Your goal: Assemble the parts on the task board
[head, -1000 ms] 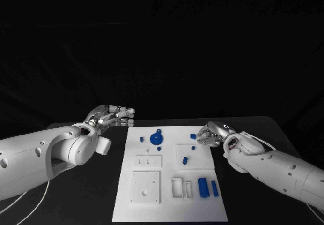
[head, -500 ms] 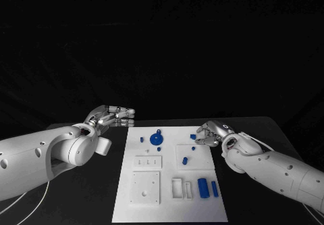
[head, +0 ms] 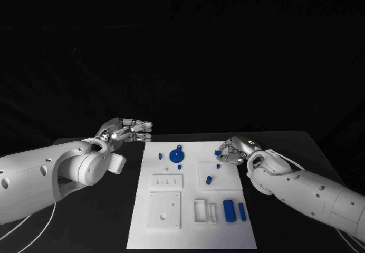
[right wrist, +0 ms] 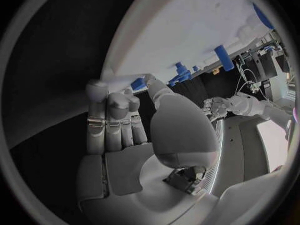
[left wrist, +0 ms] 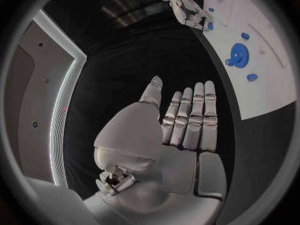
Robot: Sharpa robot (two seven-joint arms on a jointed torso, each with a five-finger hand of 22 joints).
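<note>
While the right hand (head: pixel 236 149) is being held low over the far right corner of the task board (head: pixel 190 234), a small blue part (head: pixel 218 153) is sitting just beside its fingers (head: pixel 227 147). Whether that part is being pinched or only approached cannot be told; in the right wrist view the fingers (right wrist: pixel 112 115) are being kept curled in toward the thumb at the board edge, with blue pieces close by.

The left hand (head: pixel 125 130) is being parked above the counter (head: pixel 91 221) off the board's far left corner, fingers (left wrist: pixel 190 117) straight, side by side, gripping nothing. Judgement: it is being kept clear so the right side can work.

Board contents, as laid out:
- blue gear (head: pixel 176 155) near the far edge, small blue pegs beside it
- blue peg (head: pixel 208 181) on the raised square block (head: pixel 217 176)
- white slotted holder (head: pixel 204 211) near the front, slots looking unfilled
- blue cylinder (head: pixel 228 211) and slimmer blue rod (head: pixel 242 212) lying beside it

Judgement: assembly is looking early; most parts are lying loose.
</note>
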